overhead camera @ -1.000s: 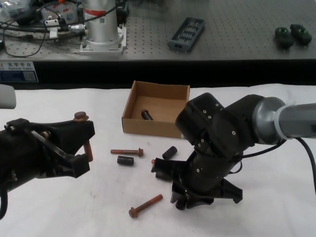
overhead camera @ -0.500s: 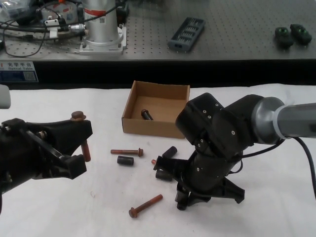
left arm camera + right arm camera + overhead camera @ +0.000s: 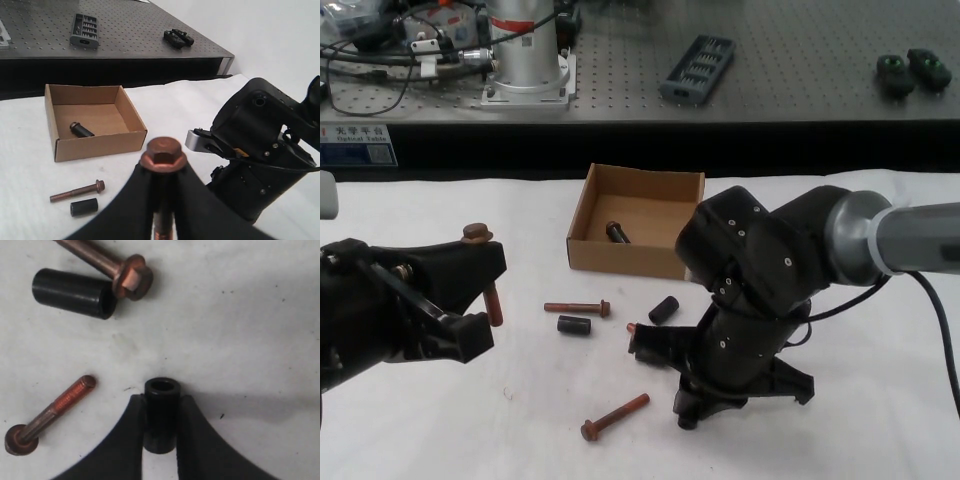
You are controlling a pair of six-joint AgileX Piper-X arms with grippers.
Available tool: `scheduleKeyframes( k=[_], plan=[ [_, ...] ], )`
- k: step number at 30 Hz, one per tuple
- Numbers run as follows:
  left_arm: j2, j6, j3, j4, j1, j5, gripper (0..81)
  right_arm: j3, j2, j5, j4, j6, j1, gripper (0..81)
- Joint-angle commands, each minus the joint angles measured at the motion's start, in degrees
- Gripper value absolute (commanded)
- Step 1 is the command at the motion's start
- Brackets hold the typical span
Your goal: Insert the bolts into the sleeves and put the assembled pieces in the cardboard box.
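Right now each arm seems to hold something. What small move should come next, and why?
Probably bring them together: the left gripper is shut on a bolt, the right gripper on an empty sleeve, and they are apart, so lining the bolt's tip up with the sleeve's bore seems next.

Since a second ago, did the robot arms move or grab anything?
The left pincer, shut on a bolt, slid slightly leftward. The right pincer, shut on a sleeve, shifted only a touch with its arm. The right pincer grabbed its sleeve; nothing was dropped. The cardboard box, the loose bolts and the loose sleeves stayed put.
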Motion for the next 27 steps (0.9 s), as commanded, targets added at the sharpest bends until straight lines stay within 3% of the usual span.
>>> scheduleKeyframes(
  k=[1,3,11,27],
  plan=[
    [-0.74,-0.01,-0.22,-0.74,-0.01,0.56,0.6,1.08,2.04,0.12,5.89,-3.46,0.28,1.5],
    [-0.74,-0.01,-0.22,-0.74,-0.01,0.56,0.6,1.08,2.04,0.72,7.60,-7.16,0.28,0.3],
    [-0.74,-0.01,-0.22,-0.74,-0.01,0.56,0.6,1.08,2.04,6.70,13.52,-14.47,0.28,18.6],
    [-0.74,-0.01,-0.22,-0.74,-0.01,0.56,0.6,1.08,2.04,7.60,13.58,-17.16,0.28,18.3]
  ],
)
